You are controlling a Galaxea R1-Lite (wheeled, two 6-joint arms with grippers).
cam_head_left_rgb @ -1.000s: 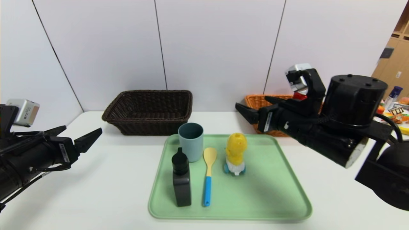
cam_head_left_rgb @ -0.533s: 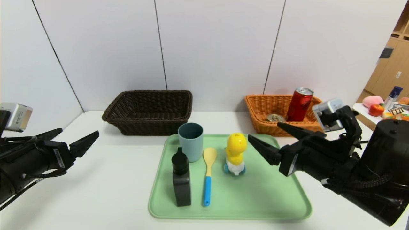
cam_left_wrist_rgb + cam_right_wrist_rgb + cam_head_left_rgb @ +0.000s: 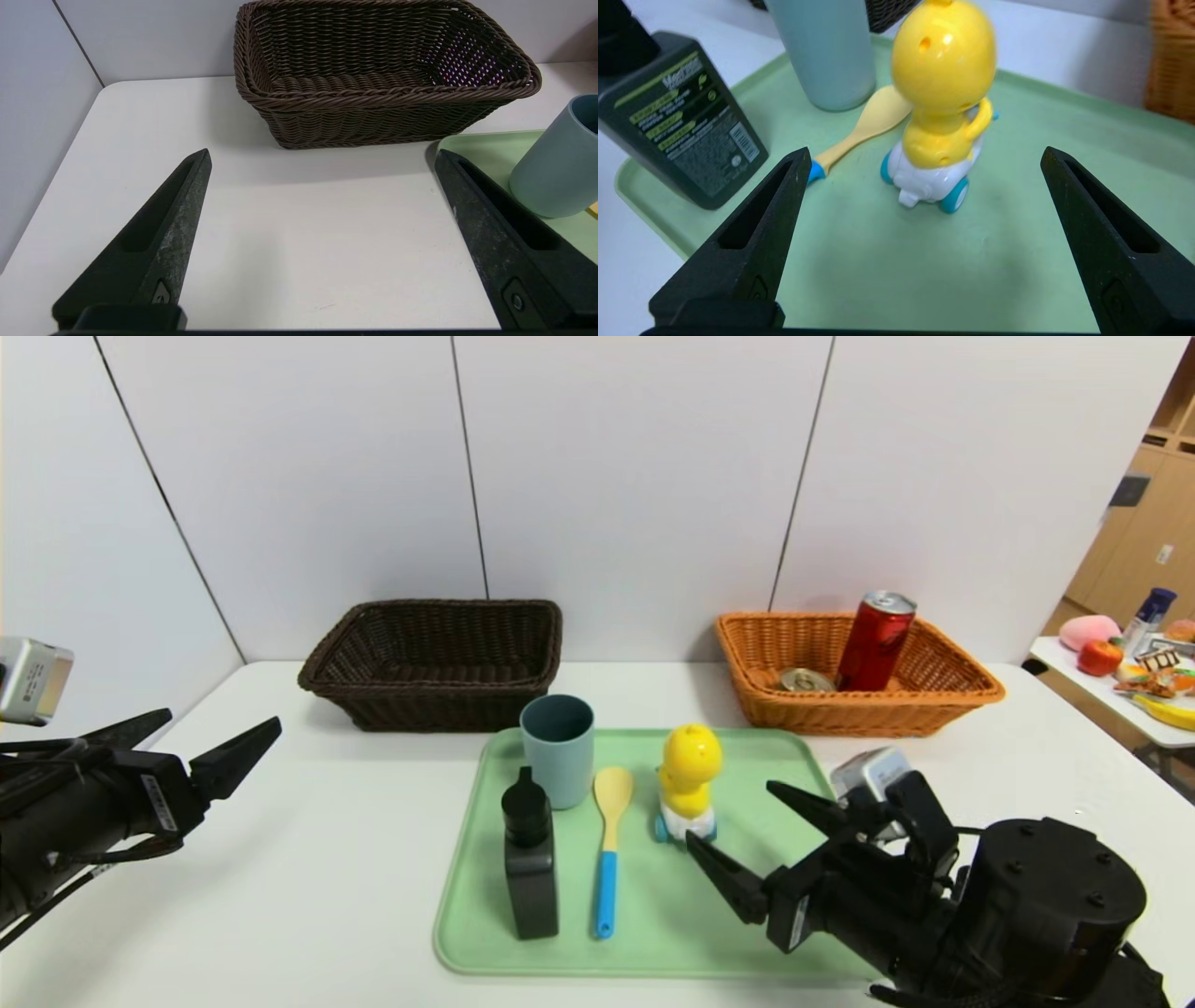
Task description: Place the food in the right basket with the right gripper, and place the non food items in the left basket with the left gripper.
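The red can [image 3: 874, 642] leans inside the orange basket [image 3: 943, 705] beside the round tin [image 3: 806, 679]. The dark brown basket [image 3: 434, 663] holds nothing I can see. On the green tray [image 3: 672, 933] stand the grey-blue cup [image 3: 557, 749], the black bottle [image 3: 530, 859], the blue-handled spoon [image 3: 610, 845] and the yellow duck [image 3: 689, 784]. My right gripper [image 3: 731, 814] is open and empty, low over the tray, just in front of the duck [image 3: 943, 93]. My left gripper [image 3: 222, 721] is open and empty above the table, left of the tray.
A side table [image 3: 1134, 709] with toy fruit stands at the far right. The white wall runs close behind both baskets. In the left wrist view the dark basket [image 3: 373, 93] and the cup [image 3: 558, 163] lie ahead of the open left gripper [image 3: 323, 153].
My right arm has come away from the orange basket, down and toward the front, open over the tray. The can stays in the basket. My left gripper drifted slightly left.
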